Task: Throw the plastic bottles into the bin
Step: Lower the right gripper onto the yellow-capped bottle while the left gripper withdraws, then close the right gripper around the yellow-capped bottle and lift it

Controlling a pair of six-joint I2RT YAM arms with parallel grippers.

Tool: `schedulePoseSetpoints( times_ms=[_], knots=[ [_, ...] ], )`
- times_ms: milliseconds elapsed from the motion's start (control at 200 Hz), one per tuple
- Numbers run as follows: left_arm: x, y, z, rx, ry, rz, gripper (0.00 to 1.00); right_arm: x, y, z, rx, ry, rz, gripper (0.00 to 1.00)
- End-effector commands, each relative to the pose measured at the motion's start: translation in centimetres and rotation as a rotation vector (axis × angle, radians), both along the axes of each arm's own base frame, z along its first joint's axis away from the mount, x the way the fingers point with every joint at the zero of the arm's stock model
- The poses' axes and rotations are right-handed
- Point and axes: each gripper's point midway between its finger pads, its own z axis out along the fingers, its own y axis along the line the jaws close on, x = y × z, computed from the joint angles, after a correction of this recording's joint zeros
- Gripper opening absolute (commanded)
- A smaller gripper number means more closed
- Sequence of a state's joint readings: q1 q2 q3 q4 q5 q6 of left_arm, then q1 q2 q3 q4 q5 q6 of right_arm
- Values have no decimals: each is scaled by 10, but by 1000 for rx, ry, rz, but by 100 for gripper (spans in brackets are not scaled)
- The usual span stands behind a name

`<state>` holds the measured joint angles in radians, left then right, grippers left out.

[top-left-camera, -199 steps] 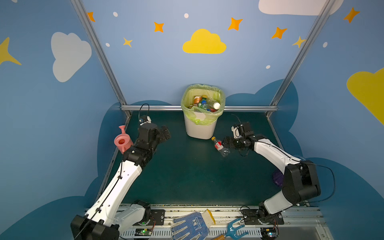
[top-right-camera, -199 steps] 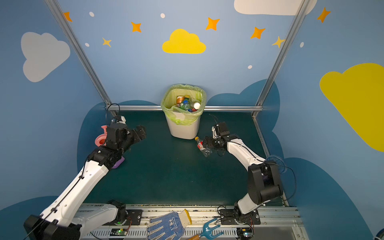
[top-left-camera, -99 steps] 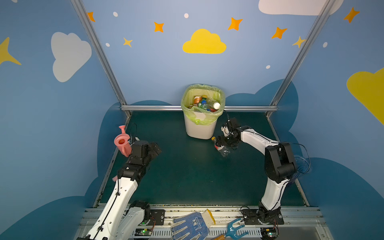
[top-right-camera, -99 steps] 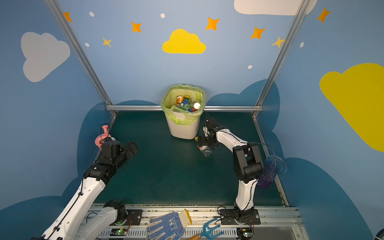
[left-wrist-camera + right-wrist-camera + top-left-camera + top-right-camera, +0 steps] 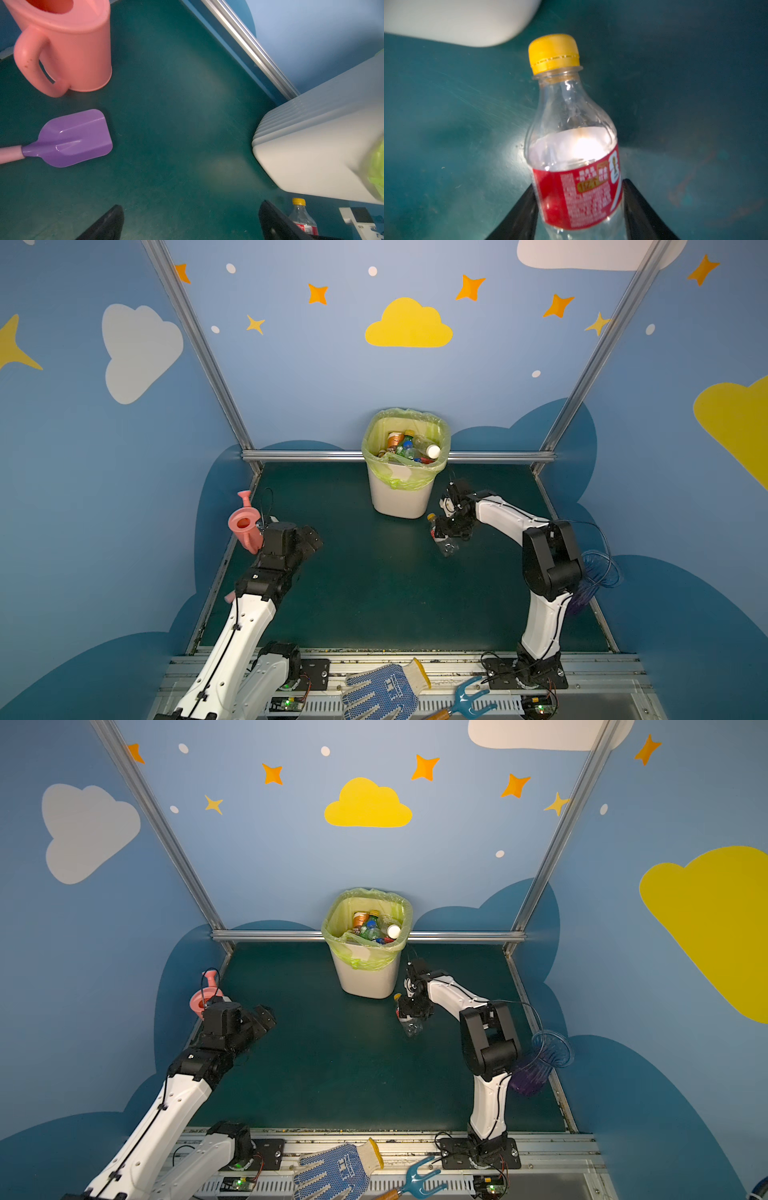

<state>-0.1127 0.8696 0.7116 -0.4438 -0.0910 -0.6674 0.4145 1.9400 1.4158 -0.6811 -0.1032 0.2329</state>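
Bin (image 5: 315,145): top cut off by the left wrist picture's edge, liner blurred. Clear bottle (image 5: 575,145) beside the bin: base cut off in the right wrist view, label print unreadable. Bottles inside the bin (image 5: 409,445): overlapping, count unclear.

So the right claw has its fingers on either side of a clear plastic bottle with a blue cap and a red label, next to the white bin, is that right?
Not quite: the cap is yellow, not blue. The right wrist view shows the clear plastic bottle with a red label topped by a yellow cap, between the fingers of the right claw, next to the white bin.
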Motion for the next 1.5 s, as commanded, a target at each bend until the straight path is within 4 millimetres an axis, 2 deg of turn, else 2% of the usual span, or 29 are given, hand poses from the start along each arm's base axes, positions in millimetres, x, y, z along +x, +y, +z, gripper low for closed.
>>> schedulePoseSetpoints(
  times_ms=[0, 140, 270, 385, 511, 766, 1031, 1181, 1267, 1382, 1462, 1497],
  knots=[
    [-1, 0, -6, -12, 10, 6, 100, -31, -22, 5, -66, 52, -64, 57],
    [1, -1, -12, -23, 27, 2, 100, -56, -39, 6, -96, 81, -110, 63],
    [4, -3, -15, -30, 32, -3, 100, -68, -42, 6, -105, 108, -101, 68],
    [6, -4, -17, -37, 35, -6, 100, -65, -46, 10, -135, 105, -87, 71],
    [5, -4, -21, -38, 47, -3, 100, -56, -45, 15, -148, 79, -71, 81],
    [2, -2, -24, -37, 52, 6, 100, -47, -41, 2, -191, 123, -10, 84],
    [2, -1, -28, -33, 60, 11, 100, -50, -41, -13, -253, 179, 45, 77],
    [3, -1, -30, -39, 66, 12, 100, -49, -35, -15, -255, 200, 72, 66],
    [3, 0, -31, -34, 69, 17, 100, -47, -32, -13, -245, 198, 76, 56],
    [2, 2, -34, -28, 74, 27, 100, -39, -30, 3, -220, 154, 69, 45],
    [4, 3, -37, -29, 80, 32, 100, -26, -28, 32, -165, 84, 47, 46],
    [4, 4, -39, -30, 84, 33, 100, -19, -26, 52, -123, 39, 34, 46]
  ],
)
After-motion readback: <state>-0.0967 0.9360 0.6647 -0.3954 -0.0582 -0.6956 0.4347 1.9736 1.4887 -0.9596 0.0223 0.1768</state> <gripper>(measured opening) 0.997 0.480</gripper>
